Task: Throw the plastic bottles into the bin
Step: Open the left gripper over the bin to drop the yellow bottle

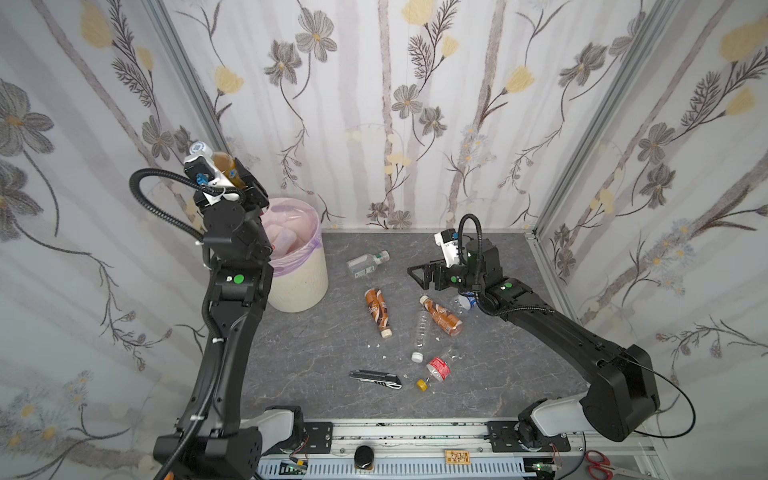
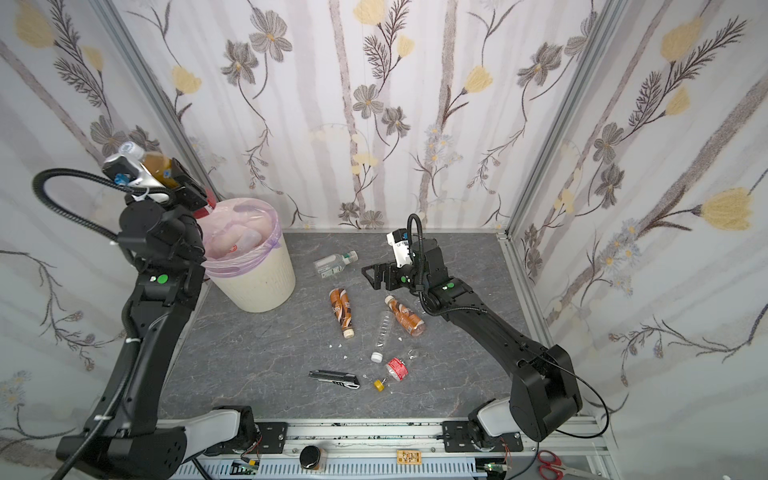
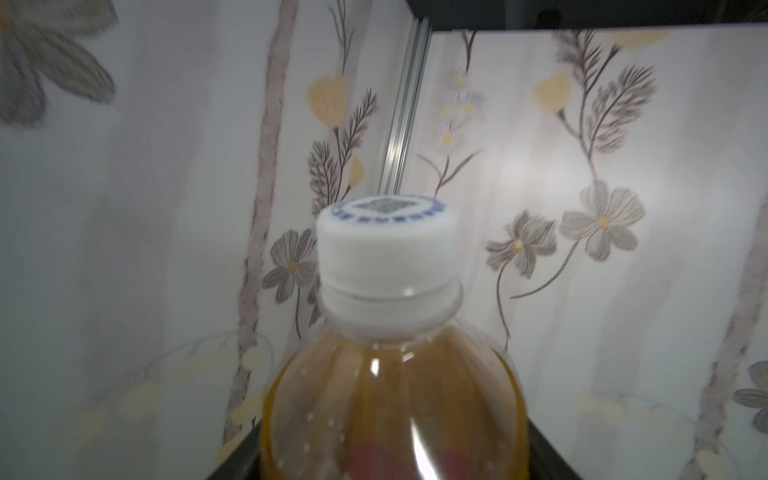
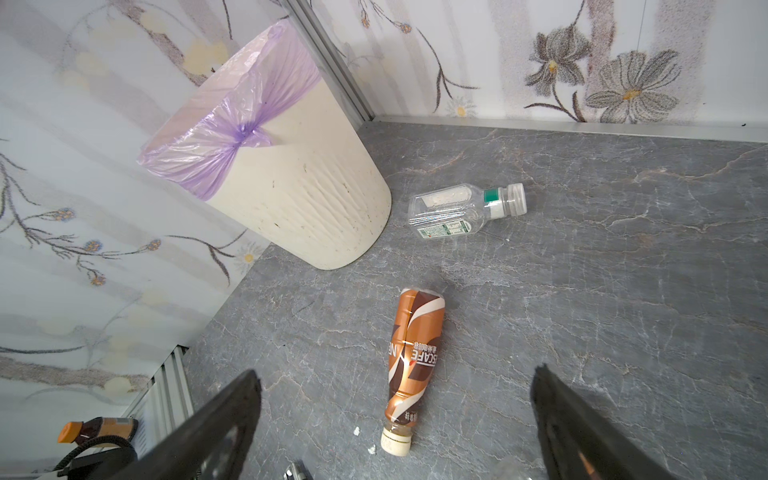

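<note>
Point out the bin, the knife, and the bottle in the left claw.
bin (image 1: 301,286): top view, cream side wall.
knife (image 1: 376,379): top view, middle of its body.
held bottle (image 3: 390,374): left wrist view, amber shoulder under the white cap.

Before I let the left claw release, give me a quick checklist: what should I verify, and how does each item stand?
1. Grip: the amber bottle sits between the left claw's fingers: ok.
2. Drop line: whether it is over the bin's opening: cannot tell; in both top views it hangs near the rim's left edge.
3. Target: the bin is upright, bag open, room inside: ok.
4. Other arm: the right claw is open, empty and away from the bin: ok.
5. Job finished: not ok; several bottles lie on the table, such as the brown bottle.
6. Stray item: the knife lies untouched: ok.
</note>
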`<state>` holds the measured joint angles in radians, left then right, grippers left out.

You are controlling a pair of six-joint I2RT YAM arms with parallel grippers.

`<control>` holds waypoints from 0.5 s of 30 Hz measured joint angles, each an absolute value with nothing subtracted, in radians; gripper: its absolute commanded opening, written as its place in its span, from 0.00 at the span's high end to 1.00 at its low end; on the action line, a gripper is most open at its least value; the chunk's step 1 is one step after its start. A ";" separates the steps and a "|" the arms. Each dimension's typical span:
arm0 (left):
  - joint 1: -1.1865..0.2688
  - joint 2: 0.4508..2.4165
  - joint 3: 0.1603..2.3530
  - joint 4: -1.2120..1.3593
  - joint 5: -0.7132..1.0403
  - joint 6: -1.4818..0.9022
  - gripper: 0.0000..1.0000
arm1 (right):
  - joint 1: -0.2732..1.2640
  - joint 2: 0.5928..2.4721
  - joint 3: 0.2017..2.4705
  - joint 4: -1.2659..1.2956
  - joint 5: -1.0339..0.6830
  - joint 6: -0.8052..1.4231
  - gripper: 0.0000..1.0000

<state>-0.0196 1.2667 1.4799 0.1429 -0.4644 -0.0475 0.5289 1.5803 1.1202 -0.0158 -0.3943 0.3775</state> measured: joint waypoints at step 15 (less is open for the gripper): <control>-0.146 1.226 1.597 -0.192 -0.013 -0.321 0.00 | 0.537 1.606 1.093 0.033 -0.398 0.423 0.00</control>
<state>-0.1463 1.2263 1.5970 -0.1921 -0.0128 -0.3206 0.5369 1.6062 1.0935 0.0334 -0.3981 0.4229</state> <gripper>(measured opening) 0.997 0.995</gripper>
